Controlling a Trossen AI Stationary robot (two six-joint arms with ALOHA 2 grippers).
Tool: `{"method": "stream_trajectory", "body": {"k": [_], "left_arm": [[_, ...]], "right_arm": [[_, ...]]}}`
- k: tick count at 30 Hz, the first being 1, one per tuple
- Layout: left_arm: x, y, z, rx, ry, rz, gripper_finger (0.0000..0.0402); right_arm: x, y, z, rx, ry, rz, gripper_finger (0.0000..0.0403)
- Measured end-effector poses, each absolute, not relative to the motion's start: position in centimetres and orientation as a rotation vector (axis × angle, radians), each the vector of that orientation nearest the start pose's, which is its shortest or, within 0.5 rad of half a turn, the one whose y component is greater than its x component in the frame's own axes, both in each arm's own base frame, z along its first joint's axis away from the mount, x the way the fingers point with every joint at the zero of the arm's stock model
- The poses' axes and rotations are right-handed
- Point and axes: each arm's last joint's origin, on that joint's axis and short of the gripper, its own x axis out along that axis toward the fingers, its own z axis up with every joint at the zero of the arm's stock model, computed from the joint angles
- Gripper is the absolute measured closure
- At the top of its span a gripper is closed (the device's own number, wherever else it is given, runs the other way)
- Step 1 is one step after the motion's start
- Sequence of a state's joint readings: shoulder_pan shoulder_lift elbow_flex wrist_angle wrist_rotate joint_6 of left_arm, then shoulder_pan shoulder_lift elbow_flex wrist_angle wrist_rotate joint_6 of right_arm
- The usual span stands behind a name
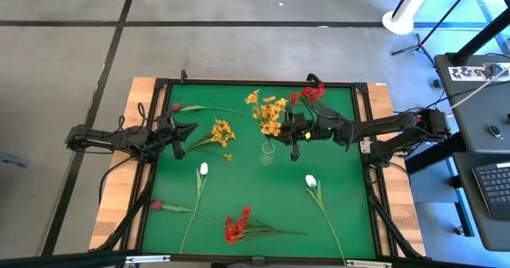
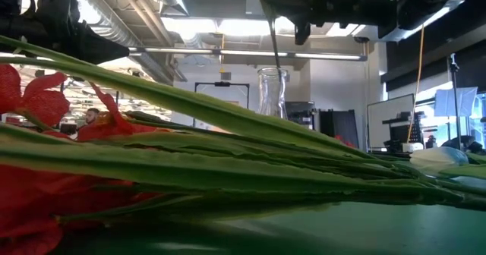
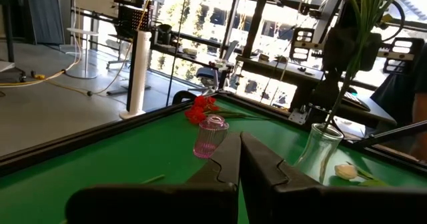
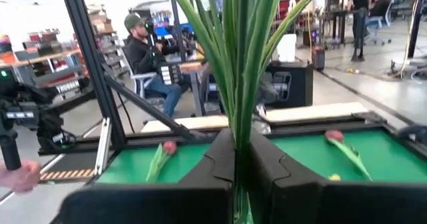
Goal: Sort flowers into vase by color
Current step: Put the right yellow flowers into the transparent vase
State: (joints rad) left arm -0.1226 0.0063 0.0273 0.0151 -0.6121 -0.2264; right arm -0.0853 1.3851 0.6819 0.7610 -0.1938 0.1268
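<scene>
Right gripper (image 1: 293, 134) is clamped on the green stems of a yellow blossom cluster (image 1: 269, 113); the right wrist view shows the stem bundle (image 4: 239, 64) pinched between its two dark fingers and fanning out beyond them. In the high view this gripper sits just beside the clear ribbed glass vase (image 1: 268, 150), near the middle of the green table mat (image 1: 343, 180), with the blossoms on the far side of the vase from the table's front edge. Left wrist view shows those stems (image 3: 347, 57) running steeply down into the vase mouth (image 3: 327, 132), long axis near upright, so the bundle looks at least partly seated; how deep, cannot tell. The deciding relation: the stems' lower ends are at the vase opening directly beneath the right gripper, so lowering along the stem axis, then release, would finish this placement. Left gripper (image 1: 178, 137) waits over the mat's left side, fingers together on nothing, a second yellow blossom cluster (image 1: 221, 131) lying just beside it. Other flowers lie flat on the mat: red clusters (image 1: 236, 224) near the front and (image 1: 312, 92) at the back, two white tulip buds (image 1: 204, 169), (image 1: 311, 181), and dark maroon buds (image 1: 157, 205), (image 1: 175, 107). A small pink ribbed glass vase (image 3: 210, 136) shows only in the left wrist view.
</scene>
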Motion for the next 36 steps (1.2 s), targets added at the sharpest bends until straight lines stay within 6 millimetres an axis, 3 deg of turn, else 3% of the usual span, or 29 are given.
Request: {"method": "stream_trajectory", "body": {"k": [20,36], "left_arm": [[9.2,0.5,17.4,-0.241,-0.091,0.483,0.0401],[9.2,0.5,17.4,-0.242,-0.091,0.483,0.0401]], "right_arm": [[29.2,-2.0,24.6,0.134,0.053,0.082,0.0281],[28.2,-1.9,23.4,0.219,0.273,0.066,0.0151]]}}
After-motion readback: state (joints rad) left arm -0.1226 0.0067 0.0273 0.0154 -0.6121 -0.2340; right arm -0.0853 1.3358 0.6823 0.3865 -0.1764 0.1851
